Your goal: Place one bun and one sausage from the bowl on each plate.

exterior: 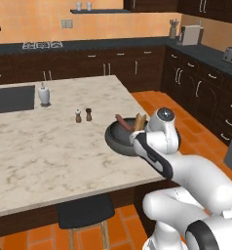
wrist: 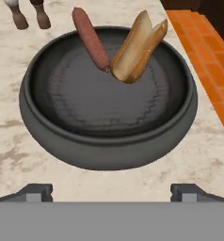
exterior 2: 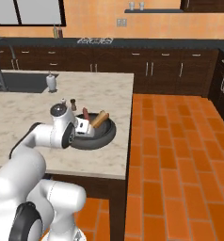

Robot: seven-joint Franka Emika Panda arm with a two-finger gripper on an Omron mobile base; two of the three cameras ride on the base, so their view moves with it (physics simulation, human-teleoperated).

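- Gripper point(wrist: 112, 192): fingers wide apart, nothing between them, just at near side of the bowl point(wrist: 109, 146).
- Bowl sits on marble counter point(exterior: 45, 146), near its right edge.
- One sausage point(wrist: 91, 39) and one bun point(wrist: 138, 46) lean on the far rim inside the bowl, their lower ends touching.
- Two small shakers point(exterior: 83, 115) stand behind the bowl; white dispenser point(exterior: 44, 93) is farther, beside the sink point(exterior: 10, 98).

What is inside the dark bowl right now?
The bowl holds one sausage and one split bun, leaning on its far rim. Its near inner wall is hidden behind the rim.
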